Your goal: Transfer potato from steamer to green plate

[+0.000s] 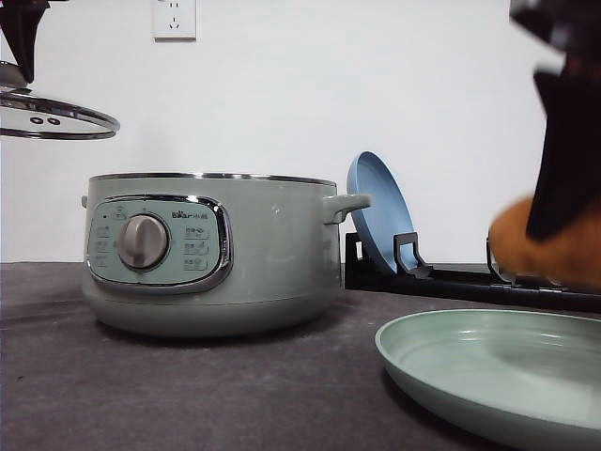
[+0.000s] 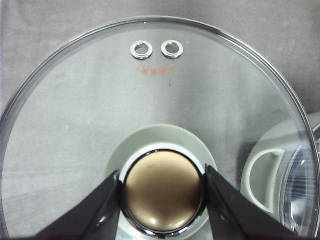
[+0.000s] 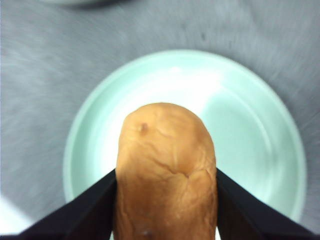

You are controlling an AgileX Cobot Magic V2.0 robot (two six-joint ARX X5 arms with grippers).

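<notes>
The pale green steamer [image 1: 211, 254] stands on the dark table with no lid on it. High at the far left, my left gripper [image 2: 162, 192] is shut on the knob of the glass lid [image 2: 150, 95], holding the lid [image 1: 52, 117] in the air beside the pot. At the right, my right gripper [image 3: 165, 187] is shut on the orange-brown potato [image 3: 165, 175], which hangs above the green plate [image 3: 240, 115]. In the front view the potato [image 1: 549, 249] is blurred, a little above the plate [image 1: 498, 371] at the near right.
A blue plate [image 1: 376, 211] leans upright in a black dish rack [image 1: 451, 277] behind the green plate. One side handle of the steamer [image 2: 262, 175] is below the lifted lid. A wall socket [image 1: 174, 19] is on the white wall.
</notes>
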